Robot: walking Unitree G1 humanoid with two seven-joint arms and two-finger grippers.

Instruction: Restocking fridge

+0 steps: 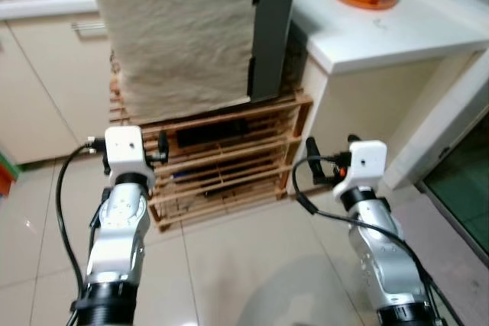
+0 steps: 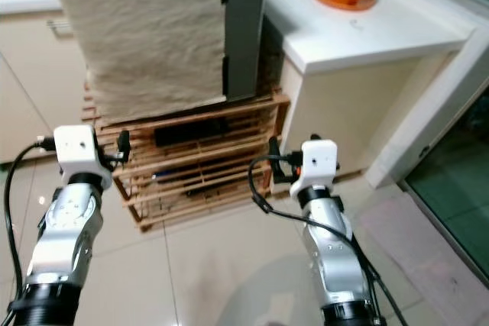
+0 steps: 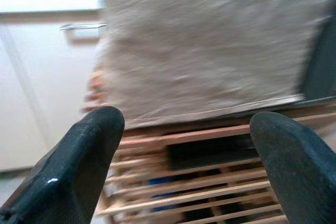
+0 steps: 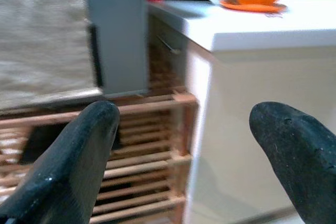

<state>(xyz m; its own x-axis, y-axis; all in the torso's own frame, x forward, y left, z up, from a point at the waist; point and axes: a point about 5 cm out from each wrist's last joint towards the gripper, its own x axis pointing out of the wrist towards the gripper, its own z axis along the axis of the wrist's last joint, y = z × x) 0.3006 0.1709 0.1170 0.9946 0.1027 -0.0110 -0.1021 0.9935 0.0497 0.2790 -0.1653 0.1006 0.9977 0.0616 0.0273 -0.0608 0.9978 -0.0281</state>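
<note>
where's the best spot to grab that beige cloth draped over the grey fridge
Probably the bottom hem of the beige woven cloth, at its right corner beside the grey fridge. It hangs flat, so come from the front and pinch the free edge above the wooden slatted rack.

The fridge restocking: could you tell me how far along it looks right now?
Nothing looks done yet. The left gripper and right gripper are both open and empty, held up before the cloth-covered grey unit on the wooden slatted rack. No door stands open. Left: open it, fetch items, load them.
</note>
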